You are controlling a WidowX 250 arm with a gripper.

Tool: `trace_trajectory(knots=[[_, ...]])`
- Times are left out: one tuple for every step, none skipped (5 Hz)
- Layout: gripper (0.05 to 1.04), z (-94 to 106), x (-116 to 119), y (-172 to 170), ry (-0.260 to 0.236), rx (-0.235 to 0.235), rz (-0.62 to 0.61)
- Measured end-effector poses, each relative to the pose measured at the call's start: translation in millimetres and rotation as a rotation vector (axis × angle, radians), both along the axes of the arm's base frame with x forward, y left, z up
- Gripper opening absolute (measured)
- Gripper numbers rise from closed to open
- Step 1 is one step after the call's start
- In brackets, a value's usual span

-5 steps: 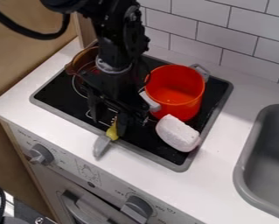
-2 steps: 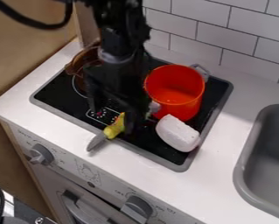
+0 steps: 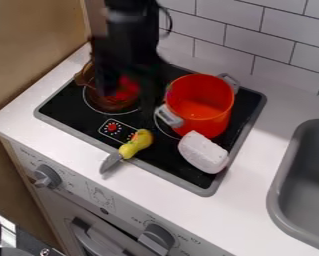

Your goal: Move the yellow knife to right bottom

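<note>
As a black robot gripper (image 3: 128,99) hangs with its jaws parted and nothing held over the left of the cooktop, the yellow knife (image 3: 136,144) lies below center of the frame, handle on the black glass, blade (image 3: 111,162) across the front rim (image 3: 167,175) and over the white counter (image 3: 232,217). A sound grasp likely calls for a descent square over the thick handle, jaws turned across its length and closed near the middle, then a small lift so the blade clears the rim before heading lower right. Toward the right, the white block (image 3: 203,152) and red pot (image 3: 200,102) crowd the direct path; a low swing could clip the block. Open counter at bottom center offers the roomier route, bounded by the counter's front edge and the sink (image 3: 276,182) at right.
</note>
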State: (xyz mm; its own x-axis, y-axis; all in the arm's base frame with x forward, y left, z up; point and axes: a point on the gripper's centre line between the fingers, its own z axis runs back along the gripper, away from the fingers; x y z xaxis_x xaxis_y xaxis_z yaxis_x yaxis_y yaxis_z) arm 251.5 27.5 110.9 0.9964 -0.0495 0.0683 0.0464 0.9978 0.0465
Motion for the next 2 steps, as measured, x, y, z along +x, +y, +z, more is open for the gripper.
trace_trajectory(knots=[[1.001, 22.7, 9, -4, -0.005, -0.009, 0.020], [1.001, 45.5, 21, -7, -0.014, -0.048, 0.036]])
